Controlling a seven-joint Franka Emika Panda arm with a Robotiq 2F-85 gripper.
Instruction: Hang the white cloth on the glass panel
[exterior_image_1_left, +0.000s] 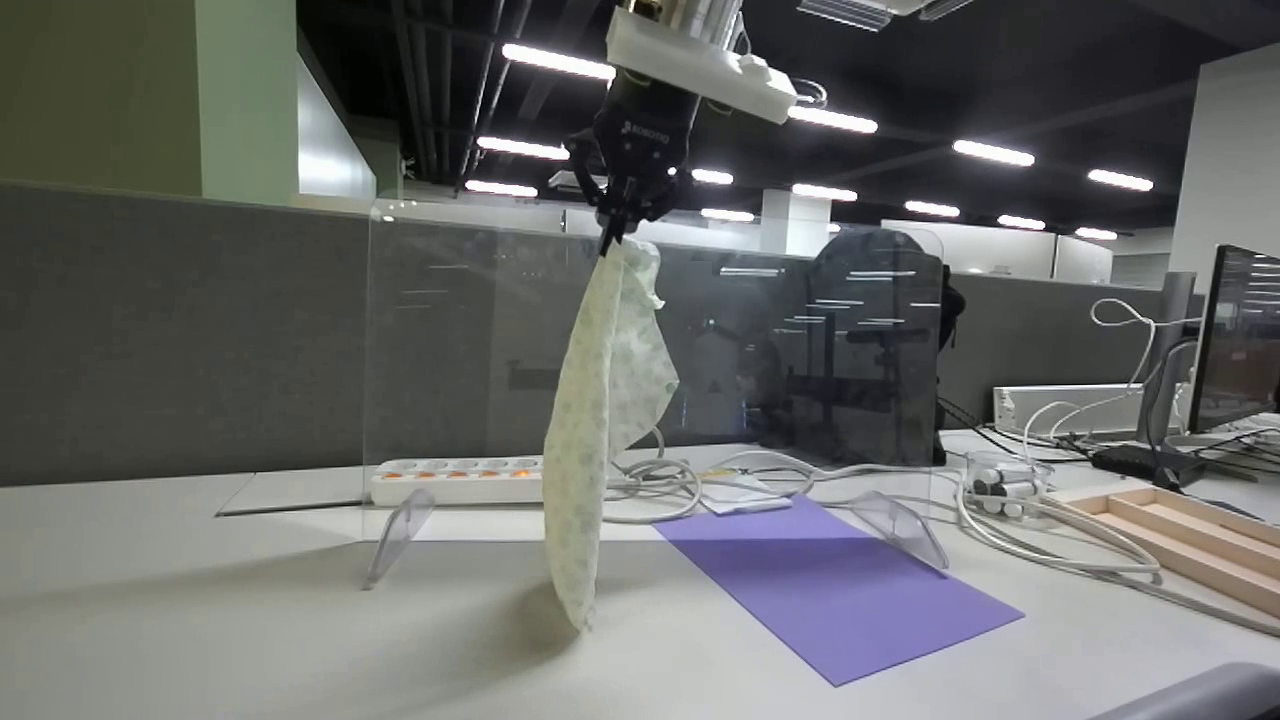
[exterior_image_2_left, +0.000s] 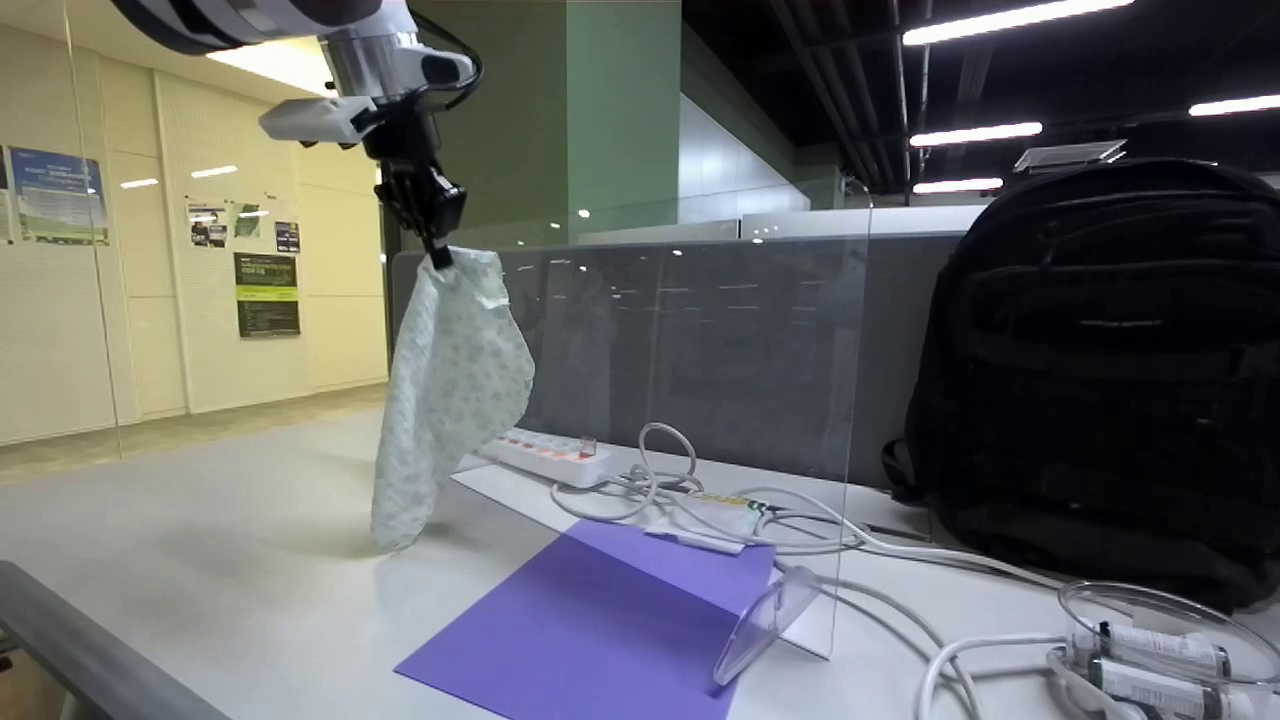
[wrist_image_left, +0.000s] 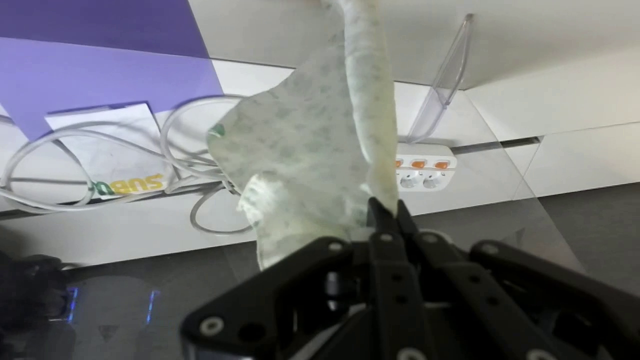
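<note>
Pinching the white cloth (exterior_image_1_left: 578, 430) near its top, my gripper (wrist_image_left: 387, 209) is closed tight on it, so the rest hangs below me, probably to leave a loose flap for draping over the glass panel (exterior_image_1_left: 445, 330) propped upright beside me by its clear feet (exterior_image_1_left: 402, 527).

Ceiling tubes (exterior_image_1_left: 558, 62) glare overhead — reflections (exterior_image_1_left: 752, 272) streak the glass panel (exterior_image_1_left: 450, 350) — soft shadows (exterior_image_1_left: 530, 625) cross the bright table (exterior_image_1_left: 720, 650).
</note>
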